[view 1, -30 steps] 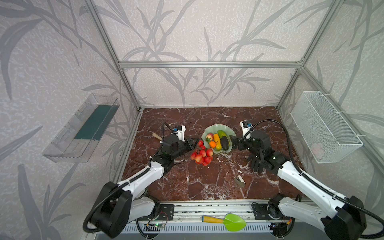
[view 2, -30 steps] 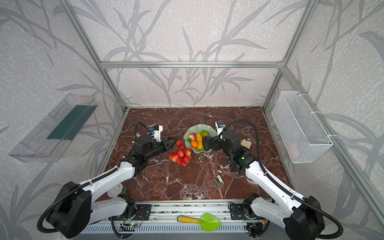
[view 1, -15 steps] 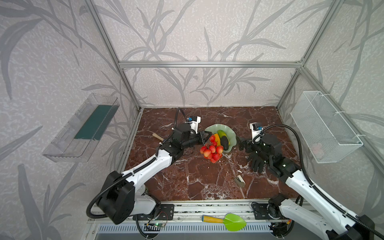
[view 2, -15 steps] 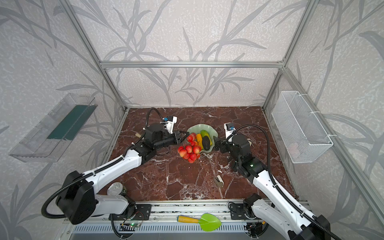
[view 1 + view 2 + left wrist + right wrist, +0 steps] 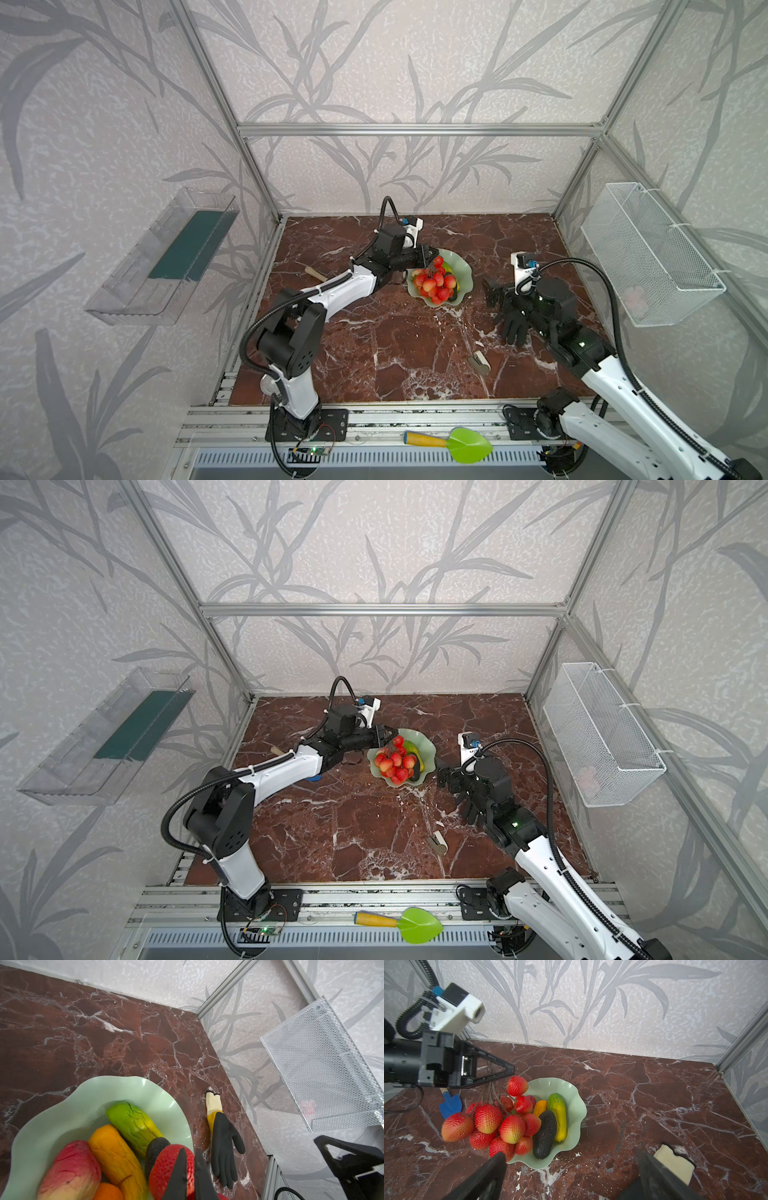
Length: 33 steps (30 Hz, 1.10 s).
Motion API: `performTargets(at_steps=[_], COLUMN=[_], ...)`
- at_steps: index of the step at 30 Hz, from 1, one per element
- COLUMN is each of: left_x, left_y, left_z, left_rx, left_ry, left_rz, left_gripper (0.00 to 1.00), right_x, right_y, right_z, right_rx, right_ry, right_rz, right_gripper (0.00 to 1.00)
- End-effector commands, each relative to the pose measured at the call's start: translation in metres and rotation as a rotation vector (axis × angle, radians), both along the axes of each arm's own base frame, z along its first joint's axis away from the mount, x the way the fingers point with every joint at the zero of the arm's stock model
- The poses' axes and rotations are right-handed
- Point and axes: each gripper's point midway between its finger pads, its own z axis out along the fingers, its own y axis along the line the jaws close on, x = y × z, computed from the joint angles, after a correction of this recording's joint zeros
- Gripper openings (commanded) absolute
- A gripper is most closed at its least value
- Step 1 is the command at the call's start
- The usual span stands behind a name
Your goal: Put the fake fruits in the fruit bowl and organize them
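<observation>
- While the berry cluster hangs by its stems from the left gripper, which is clenched on those stems, it sits over the left half of the fruit bowl. It is not yet set down. I cannot tell whether its lowest berries touch the dish.
- The bowl stands near the middle of the counter. Already lying in it are the green-yellow oblong, the orange-yellow oblong, the dark avocado, a red-yellow fruit and the round orange.
- No loose fruit shows on the counter, so the cluster looks like the last piece. What seems left is to lower and release it, then perhaps tidy the pile.
- The right gripper is just right of the bowl and apart from it, with its jaws spread wide and holding nothing.
- Further out, a black glove lies right of the bowl and a small clip lies nearer. A blue trowel lies left of the bowl, and a green trowel rests on the near rail.
</observation>
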Motion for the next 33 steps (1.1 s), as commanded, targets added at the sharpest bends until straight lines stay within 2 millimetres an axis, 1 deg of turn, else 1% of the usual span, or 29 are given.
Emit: performTargets(at_steps=[1,4,5,6,8,9,10,12,13,14,17,18,19,20,22,23,25,26,28,30,31,33], left_x=[0.019,0.031,0.033,0.036,0.038,0.039,0.038,0.039,0.038,0.038,0.034,0.030,0.026,0.019,-0.001,-0.012,-0.037,-0.047,-0.066,-0.080,-0.086,-0.094], left_y=[0.002,0.006,0.005,0.004,0.003,0.004,0.004,0.009,0.013,0.017,0.043,0.057,0.077,0.094,0.138,0.156,0.198,0.213,0.251,0.279,0.298,0.323], left_z=[0.001,-0.010,-0.011,-0.013,-0.014,-0.014,-0.009,0.002,0.010,0.020,0.061,0.072,0.086,0.094,0.106,0.108,0.096,0.086,0.057,0.028,0.015,-0.009], left_rx=[0.004,0.013,0.014,0.018,0.025,0.026,0.025,0.031,0.035,0.037,0.060,0.085,0.112,0.136,0.205,0.240,0.351,0.404,0.522,0.605,0.621,0.653], left_ry=[-0.040,-0.035,-0.040,-0.045,-0.051,-0.057,-0.069,-0.104,-0.127,-0.154,-0.286,-0.345,-0.403,-0.445,-0.532,-0.562,-0.597,-0.596,-0.555,-0.523,-0.502,-0.486], left_rz=[0.011,0.031,0.031,0.030,0.023,0.027,0.025,0.039,0.048,0.058,0.125,0.166,0.229,0.281,0.407,0.462,0.575,0.608,0.698,0.760,0.835,0.919], left_gripper=[0.00,0.01,0.08,0.20,0.39,0.53,0.70,0.97,0.99,0.99,0.99,0.99,0.99,0.99,0.99,0.99,0.99,1.00,1.00,1.00,1.00,1.00], right_x=[-0.002,-0.001,-0.001,0.000,0.002,0.003,0.005,0.007,0.008,0.009,0.015,0.017,0.020,0.023,0.029,0.032,0.039,0.042,0.048,0.054,0.057,0.062], right_y=[-0.001,-0.002,-0.002,-0.002,-0.003,-0.003,-0.003,-0.004,-0.005,-0.006,-0.009,-0.010,-0.012,-0.014,-0.021,-0.025,-0.035,-0.040,-0.050,-0.056,-0.060,-0.062], right_z=[-0.005,-0.007,-0.007,-0.008,-0.010,-0.010,-0.011,-0.013,-0.014,-0.014,-0.016,-0.019,-0.022,-0.027,-0.040,-0.046,-0.060,-0.067,-0.081,-0.090,-0.096,-0.102], right_rx=[0.005,0.002,0.000,-0.002,-0.007,-0.011,-0.014,-0.017,-0.019,-0.019,-0.016,-0.002,0.013,0.022,0.019,0.006,-0.026,-0.039,-0.063,-0.096,-0.117,-0.170], right_ry=[0.016,0.020,0.021,0.023,0.026,0.029,0.033,0.037,0.040,0.041,0.050,0.057,0.069,0.082,0.119,0.130,0.139,0.140,0.133,0.092,0.069,0.028], right_rz=[-0.001,-0.003,-0.003,-0.006,-0.010,-0.013,-0.014,-0.019,-0.020,-0.023,-0.028,-0.029,-0.030,-0.031,-0.053,-0.068,-0.118,-0.135,-0.187,-0.212,-0.226,-0.227], right_gripper=[0.99,0.99,0.99,0.99,0.99,0.99,0.99,0.99,0.99,0.99,0.99,0.99,0.99,0.99,0.99,0.99,0.99,0.99,0.99,0.99,0.99,0.99])
